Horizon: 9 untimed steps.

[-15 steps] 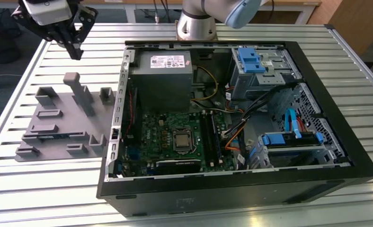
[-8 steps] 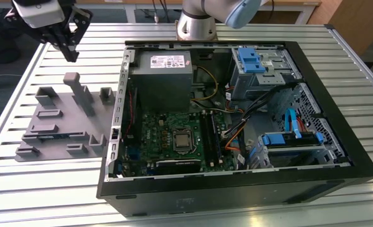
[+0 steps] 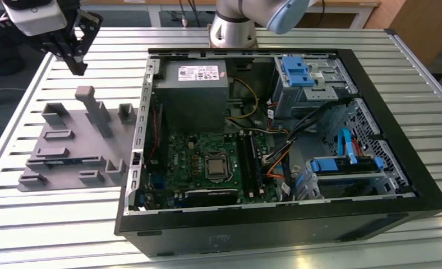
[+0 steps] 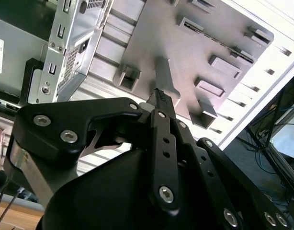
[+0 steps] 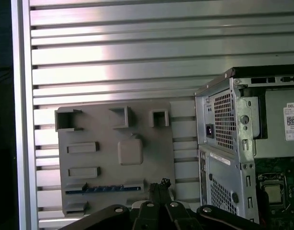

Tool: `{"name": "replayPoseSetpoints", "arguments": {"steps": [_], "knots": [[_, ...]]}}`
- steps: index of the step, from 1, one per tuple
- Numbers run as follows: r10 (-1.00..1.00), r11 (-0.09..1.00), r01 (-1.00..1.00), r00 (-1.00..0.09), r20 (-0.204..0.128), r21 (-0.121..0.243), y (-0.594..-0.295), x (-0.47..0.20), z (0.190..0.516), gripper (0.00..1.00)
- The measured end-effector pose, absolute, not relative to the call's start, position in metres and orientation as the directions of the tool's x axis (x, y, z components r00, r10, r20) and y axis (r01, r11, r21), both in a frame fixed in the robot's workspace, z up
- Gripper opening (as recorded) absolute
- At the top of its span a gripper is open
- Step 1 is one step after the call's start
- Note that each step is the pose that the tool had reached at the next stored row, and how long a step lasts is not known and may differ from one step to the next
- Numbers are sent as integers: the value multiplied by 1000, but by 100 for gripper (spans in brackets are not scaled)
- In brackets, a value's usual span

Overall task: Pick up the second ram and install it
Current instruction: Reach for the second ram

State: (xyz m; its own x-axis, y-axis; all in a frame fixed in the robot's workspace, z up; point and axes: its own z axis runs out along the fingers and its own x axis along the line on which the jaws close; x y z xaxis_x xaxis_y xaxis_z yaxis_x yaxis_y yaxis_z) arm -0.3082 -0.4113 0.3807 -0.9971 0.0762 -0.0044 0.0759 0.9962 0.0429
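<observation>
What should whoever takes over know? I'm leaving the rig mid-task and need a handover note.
Gripper: fingers shut, holding nothing, hanging above the tray.
Ram: lying in a tray slot, as the first wrist view shows.
Done: no part of the pick-up shows yet.
Left: grasp the ram and seat it on the motherboard in the open case.
</observation>
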Motion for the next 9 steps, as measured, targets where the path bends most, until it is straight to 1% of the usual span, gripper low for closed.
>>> {"name": "replayPoseSetpoints", "arguments": {"steps": [9], "knots": [[76, 996, 76, -997, -4, 43, -413, -321, 381, 11]]}}
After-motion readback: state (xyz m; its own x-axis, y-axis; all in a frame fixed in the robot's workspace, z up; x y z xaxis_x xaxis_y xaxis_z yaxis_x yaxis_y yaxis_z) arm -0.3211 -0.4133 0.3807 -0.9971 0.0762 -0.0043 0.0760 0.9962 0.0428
